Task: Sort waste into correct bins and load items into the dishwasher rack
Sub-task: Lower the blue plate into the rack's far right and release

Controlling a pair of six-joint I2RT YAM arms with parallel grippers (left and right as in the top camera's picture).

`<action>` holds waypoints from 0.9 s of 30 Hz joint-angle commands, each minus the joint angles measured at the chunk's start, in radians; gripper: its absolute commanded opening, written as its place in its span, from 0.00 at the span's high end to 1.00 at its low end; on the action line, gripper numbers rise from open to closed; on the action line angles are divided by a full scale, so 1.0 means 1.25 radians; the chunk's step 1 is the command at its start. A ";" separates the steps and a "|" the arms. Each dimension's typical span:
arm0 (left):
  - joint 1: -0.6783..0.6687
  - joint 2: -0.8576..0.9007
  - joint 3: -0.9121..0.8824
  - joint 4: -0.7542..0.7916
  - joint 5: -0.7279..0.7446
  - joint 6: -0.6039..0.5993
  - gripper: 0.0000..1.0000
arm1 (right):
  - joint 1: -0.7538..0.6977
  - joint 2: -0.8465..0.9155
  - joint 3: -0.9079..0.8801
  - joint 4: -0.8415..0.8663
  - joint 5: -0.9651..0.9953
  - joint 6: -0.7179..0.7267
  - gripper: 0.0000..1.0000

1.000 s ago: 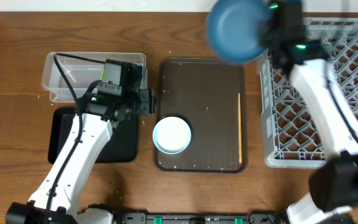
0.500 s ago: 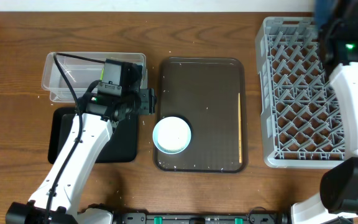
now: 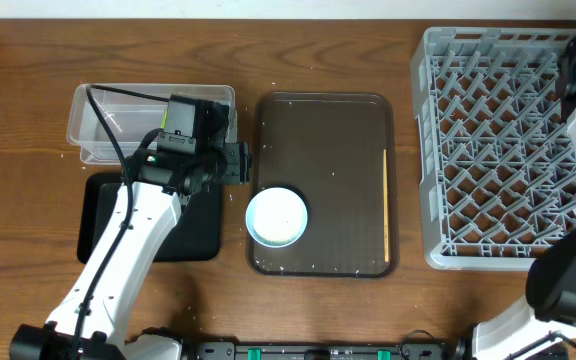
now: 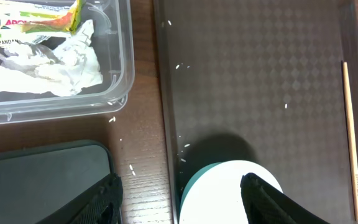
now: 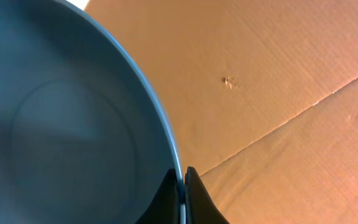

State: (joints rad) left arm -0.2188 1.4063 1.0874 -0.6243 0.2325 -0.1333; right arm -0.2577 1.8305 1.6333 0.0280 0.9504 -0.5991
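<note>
The left claw [image 4: 180, 183] hangs part open over the seam where the black tray [image 4: 42, 180] meets the brown serving tray [image 4: 260, 74], one finger above each, gripping nothing. Just at its 12 o'clock sits the clear tub [image 4: 127, 68], with the yellow wrapper [image 4: 42, 18] and crumpled paper scraps [image 4: 61, 65] inside, pressed toward its 3 o'clock wall. Only a thin strip of worktop [image 3: 28, 70] separates the tub from the brown tray's raised rim, and loose rice grains [image 4: 132, 168] dot that strip and the tray.

The mint green bowl [image 3: 276, 216], white inside, sits in the brown tray's 7 o'clock corner, close to the rim. The chopstick [image 3: 386, 205] lies straight along the tray's 3 o'clock edge. Between them the tray is open, and so is its whole 12 o'clock half.

The dishwasher rack [image 3: 488, 150] stands at 3 o'clock of the tray across a narrow gap, its pegs bare.

The right claw [image 5: 183, 177] is out past the rack's far side, pinched tight on the rim of the dark blue bowl [image 5: 61, 112], with brown cardboard [image 5: 278, 74] behind it.
</note>
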 commanded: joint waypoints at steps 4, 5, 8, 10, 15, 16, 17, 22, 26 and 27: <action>0.001 0.009 -0.005 0.000 -0.005 -0.002 0.36 | -0.019 0.078 0.002 0.044 0.037 -0.067 0.99; 0.001 0.009 -0.005 0.000 -0.005 -0.002 0.36 | -0.019 0.088 0.002 0.047 0.041 -0.067 0.99; 0.001 0.009 -0.005 0.000 -0.005 -0.002 0.36 | -0.019 0.121 0.002 0.052 0.057 -0.071 0.99; 0.001 0.009 -0.005 0.000 -0.005 -0.002 0.36 | -0.019 0.139 0.002 0.053 0.065 -0.073 0.99; 0.001 0.009 -0.005 0.000 -0.005 -0.002 0.36 | -0.010 0.170 0.002 0.046 0.081 -0.069 0.99; 0.001 0.009 -0.005 0.000 -0.005 -0.002 0.36 | -0.006 0.174 0.002 0.044 0.081 -0.069 0.99; 0.001 0.009 -0.005 0.000 -0.005 -0.002 0.36 | -0.002 0.174 0.001 0.041 0.080 -0.064 0.99; 0.001 0.009 -0.005 0.000 -0.005 -0.002 0.36 | 0.027 0.174 0.001 0.003 0.080 -0.016 0.99; 0.001 0.009 -0.005 0.000 -0.005 -0.002 0.36 | 0.052 0.174 0.001 -0.039 0.080 0.031 0.98; 0.001 0.009 -0.005 0.000 -0.005 -0.002 0.36 | 0.057 0.174 0.001 -0.052 0.080 0.044 0.98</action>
State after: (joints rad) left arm -0.2188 1.4067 1.0870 -0.6243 0.2325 -0.1333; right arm -0.2108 2.0315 1.6341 -0.0063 1.0676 -0.6170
